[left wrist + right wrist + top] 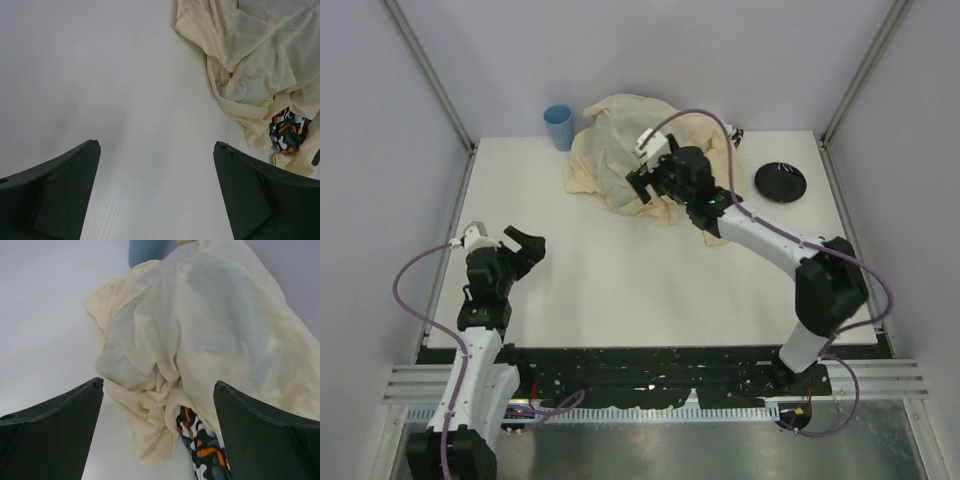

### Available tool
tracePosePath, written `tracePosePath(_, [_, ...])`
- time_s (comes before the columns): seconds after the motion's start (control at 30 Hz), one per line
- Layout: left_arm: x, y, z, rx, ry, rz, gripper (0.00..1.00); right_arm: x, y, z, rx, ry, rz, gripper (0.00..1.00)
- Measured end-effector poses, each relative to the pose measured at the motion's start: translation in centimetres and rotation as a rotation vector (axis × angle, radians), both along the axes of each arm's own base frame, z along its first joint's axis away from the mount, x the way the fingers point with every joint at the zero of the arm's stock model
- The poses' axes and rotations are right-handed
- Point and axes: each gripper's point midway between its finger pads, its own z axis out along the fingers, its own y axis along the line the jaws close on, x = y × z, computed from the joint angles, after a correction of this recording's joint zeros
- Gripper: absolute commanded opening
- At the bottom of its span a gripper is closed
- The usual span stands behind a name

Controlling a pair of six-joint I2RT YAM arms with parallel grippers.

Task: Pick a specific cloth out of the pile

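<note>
Wide open, the right tool (pixel 158 384) hangs over the pile (pixel 620 150). Ahead of it a cream-yellow sheet (pixel 210 330) covers nearly everything, with a patterned cloth (pixel 200 445) peeking out between its fingers. The denim cloth cannot be made out. A blue cup (pixel 558 127) stands beyond the pile, a black disc (pixel 780 182) to that tool's right. The left tool (pixel 156 145), wide too, hangs over bare desk (pixel 100 75).

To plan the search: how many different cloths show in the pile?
2: the cream-yellow cloth covers the pile; the patterned cloth peeks from under its near edge. Others may lie hidden beneath.
</note>
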Motion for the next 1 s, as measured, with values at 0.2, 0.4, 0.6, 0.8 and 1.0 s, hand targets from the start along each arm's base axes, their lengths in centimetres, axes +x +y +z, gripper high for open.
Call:
tracePosePath(0.2, [0.4, -0.6, -3.7, -0.020, 0.149, -0.027, 1.00, 4.4, 8.7, -8.4, -0.417, -0.028, 0.163, 0.95])
tracePosePath(0.4, [1.2, -0.7, -4.4, -0.026, 0.190, -0.035, 1.00, 6.1, 9.1, -18.5, -0.753, 0.069, 0.259, 0.95])
tracePosePath(0.6, [1.8, -0.8, -3.9, -0.026, 0.174, -0.041, 1.00, 9.6, 7.9, -19.7, -0.934, 0.037, 0.186, 0.99])
tracePosePath(0.8, [3.1, -1.1, -2.7, -0.022, 0.145, -0.053, 1.00, 15.1, 6.5, -19.0, -0.990, -0.075, -0.077, 0.52])
tracePosePath(1.0, [5.8, -3.0, -1.7, -0.003, 0.165, -0.118, 1.00, 17.7, 5.4, -16.1, -0.929, -0.173, -0.257, 0.26])
